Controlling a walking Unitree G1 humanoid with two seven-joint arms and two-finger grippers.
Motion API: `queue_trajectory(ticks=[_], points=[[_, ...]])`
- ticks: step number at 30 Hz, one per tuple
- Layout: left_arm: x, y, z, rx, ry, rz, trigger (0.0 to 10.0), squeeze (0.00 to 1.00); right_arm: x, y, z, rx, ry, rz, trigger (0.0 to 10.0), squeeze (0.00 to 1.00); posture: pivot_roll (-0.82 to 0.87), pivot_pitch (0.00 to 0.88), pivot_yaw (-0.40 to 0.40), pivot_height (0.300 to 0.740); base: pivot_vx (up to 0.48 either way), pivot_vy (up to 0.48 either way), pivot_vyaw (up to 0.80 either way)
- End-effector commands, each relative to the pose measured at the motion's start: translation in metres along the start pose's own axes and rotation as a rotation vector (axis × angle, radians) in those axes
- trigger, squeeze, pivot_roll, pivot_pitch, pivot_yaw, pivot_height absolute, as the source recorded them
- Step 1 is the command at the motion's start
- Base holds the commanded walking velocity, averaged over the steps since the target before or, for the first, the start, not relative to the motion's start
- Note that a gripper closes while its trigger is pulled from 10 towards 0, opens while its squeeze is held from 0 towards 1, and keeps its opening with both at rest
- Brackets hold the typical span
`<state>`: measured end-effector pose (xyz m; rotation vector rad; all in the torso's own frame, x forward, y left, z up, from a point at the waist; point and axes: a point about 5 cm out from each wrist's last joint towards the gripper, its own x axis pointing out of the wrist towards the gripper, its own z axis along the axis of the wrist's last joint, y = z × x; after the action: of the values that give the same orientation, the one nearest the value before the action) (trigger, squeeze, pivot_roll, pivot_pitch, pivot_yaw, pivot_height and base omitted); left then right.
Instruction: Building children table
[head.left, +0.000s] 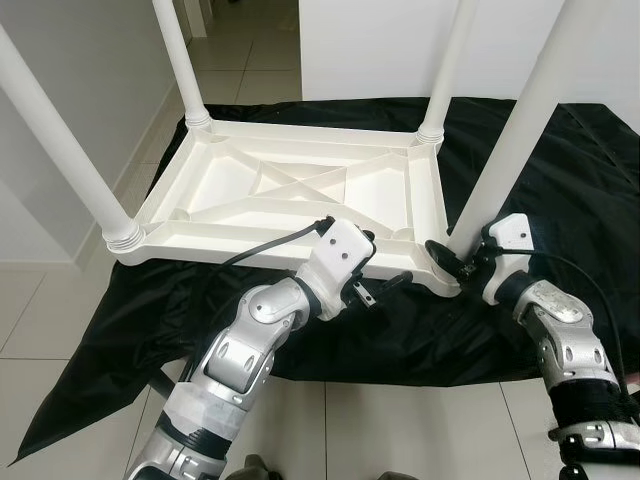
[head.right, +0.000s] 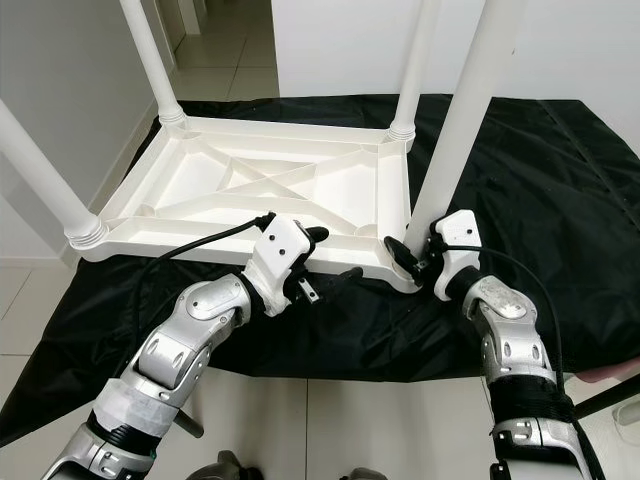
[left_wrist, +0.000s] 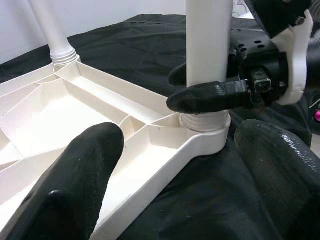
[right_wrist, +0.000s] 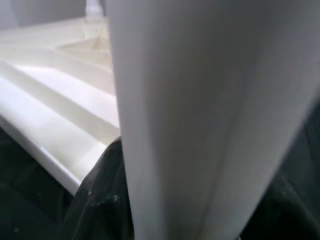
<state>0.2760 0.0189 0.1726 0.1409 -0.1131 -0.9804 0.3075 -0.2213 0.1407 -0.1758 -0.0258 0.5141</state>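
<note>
Clamping near table leg (head.left: 520, 130) base: right pincer (head.left: 452, 262) | left pincer (left_wrist: 165, 165) wide, beside tabletop (head.left: 290, 185) rim | black sheet (head.left: 560, 180) beneath

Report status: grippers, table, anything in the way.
Right gripper shut on near-right leg at its socket. Left gripper open beside table frame. All four legs up. Black sheet underneath; nothing blocking.

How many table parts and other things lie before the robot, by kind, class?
White table legs: 4
White upturned tabletop: 1
Black sheet: 1
Total: 6
</note>
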Motion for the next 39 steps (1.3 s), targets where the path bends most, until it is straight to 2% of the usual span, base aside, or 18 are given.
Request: queue_trajectory(ticks=[1, 2, 4, 6, 13, 14, 15, 17, 18, 20, 21, 22, 23, 25, 30, 36, 37, 39], points=[[0.001, 0.0, 0.001, 0.004, 0.003, -0.008, 10.0, 0.0, 0.003, 0.008, -0.003, 0.019, 0.012, 0.005, 10.0, 0.0, -0.06, 0.0, 0.053, 0.74, 0.0, 0.0, 0.0], [0.002, 0.0, 0.001, 0.003, 0.003, -0.008, 10.0, 0.0, 0.005, 0.009, -0.003, 0.034, 0.01, -0.043, 10.0, 0.0, -0.06, 0.0, 0.052, 0.74, 0.0, 0.0, 0.0], [0.002, 0.0, 0.001, 0.003, 0.003, -0.008, 10.0, 0.0, 0.005, 0.009, -0.003, 0.034, 0.01, -0.043, 10.0, 0.0, -0.06, 0.0, 0.052, 0.74, 0.0, 0.0, 0.0], [0.002, 0.001, 0.001, 0.003, 0.002, -0.005, 10.0, 0.0, 0.009, 0.012, -0.003, 0.055, 0.014, -0.159, 10.0, 0.0, -0.07, 0.0, 0.051, 0.74, 0.0, 0.0, 0.0], [0.002, 0.001, 0.002, 0.003, 0.0, -0.003, 10.0, 0.0, 0.012, 0.024, -0.001, 0.079, 0.005, -0.228, 10.0, 0.0, -0.07, 0.0, 0.052, 0.74, 0.0, 0.0, 0.0], [0.002, 0.001, 0.002, 0.002, -0.001, -0.003, 10.0, 0.0, 0.014, 0.03, -0.001, 0.1, 0.013, -0.293, 10.0, 0.0, -0.07, 0.0, 0.049, 0.74, 0.0, 0.0, 0.0], [0.002, 0.001, 0.002, 0.002, -0.001, -0.003, 10.0, 0.0, 0.014, 0.03, -0.001, 0.1, 0.013, -0.293, 10.0, 0.0, -0.07, 0.0, 0.049, 0.74, 0.0, 0.0, 0.0], [0.003, 0.0, 0.002, 0.002, -0.003, -0.003, 10.0, 0.0, 0.019, 0.043, -0.003, 0.154, 0.03, -0.433, 10.0, 0.0, -0.06, 0.0, 0.042, 0.74, 0.0, 0.0, 0.0], [0.003, 0.0, 0.002, 0.002, -0.003, -0.003, 10.0, 0.0, 0.019, 0.043, -0.003, 0.154, 0.03, -0.433, 10.0, 0.0, -0.06, 0.0, 0.042, 0.74, 0.0, 0.0, 0.0], [0.003, 0.0, 0.002, 0.0, -0.006, 0.001, 10.0, 0.0, 0.022, 0.053, -0.005, 0.187, 0.043, -0.531, 10.0, 0.0, -0.06, 0.0, 0.036, 0.74, 0.0, 0.0, 0.0], [0.003, 0.0, 0.002, 0.0, -0.006, 0.001, 10.0, 0.0, 0.022, 0.053, -0.005, 0.187, 0.043, -0.531, 10.0, 0.0, -0.06, 0.0, 0.036, 0.74, 0.0, 0.0, 0.0], [0.003, 0.0, 0.002, -0.004, -0.003, 0.005, 10.0, 0.0, 0.023, 0.056, -0.005, 0.188, 0.043, -0.627, 10.0, 0.0, -0.05, 0.0, 0.035, 0.74, 0.0, 0.0, 0.0], [0.003, 0.0, 0.002, -0.004, -0.003, 0.005, 10.0, 0.0, 0.023, 0.056, -0.005, 0.188, 0.043, -0.627, 10.0, 0.0, -0.05, 0.0, 0.035, 0.74, 0.0, 0.0, 0.0], [0.003, 0.001, 0.001, -0.003, 0.001, 0.01, 10.0, 0.0, 0.024, 0.058, -0.003, 0.206, 0.039, -0.702, 10.0, 0.0, -0.05, 0.0, 0.035, 0.74, 0.0, 0.0, 0.0], [0.002, 0.002, 0.001, 0.006, 0.004, 0.02, 10.0, 0.0, 0.026, 0.062, 0.002, 0.207, 0.023, -0.733, 10.0, 0.0, -0.05, 0.0, 0.039, 0.74, 0.0, 0.0, 0.0], [0.002, 0.003, 0.001, 0.019, 0.004, 0.021, 10.0, 0.0, 0.025, 0.064, 0.007, 0.196, -0.002, -0.689, 10.0, 0.0, -0.06, 0.0, 0.035, 0.74, 0.0, 0.0, 0.0], [0.002, 0.003, 0.001, 0.018, 0.005, 0.025, 10.0, 0.0, 0.024, 0.064, 0.009, 0.198, -0.018, -0.678, 10.0, 1.0, -0.06, 0.0, 0.034, 0.74, 0.0, 0.0, 0.0], [0.002, 0.003, 0.001, 0.015, 0.004, 0.031, 10.0, 0.0, 0.022, 0.063, 0.014, 0.187, -0.046, -0.654, 10.0, 1.0, -0.06, 0.0, 0.032, 0.74, 0.0, 0.0, 0.0]])
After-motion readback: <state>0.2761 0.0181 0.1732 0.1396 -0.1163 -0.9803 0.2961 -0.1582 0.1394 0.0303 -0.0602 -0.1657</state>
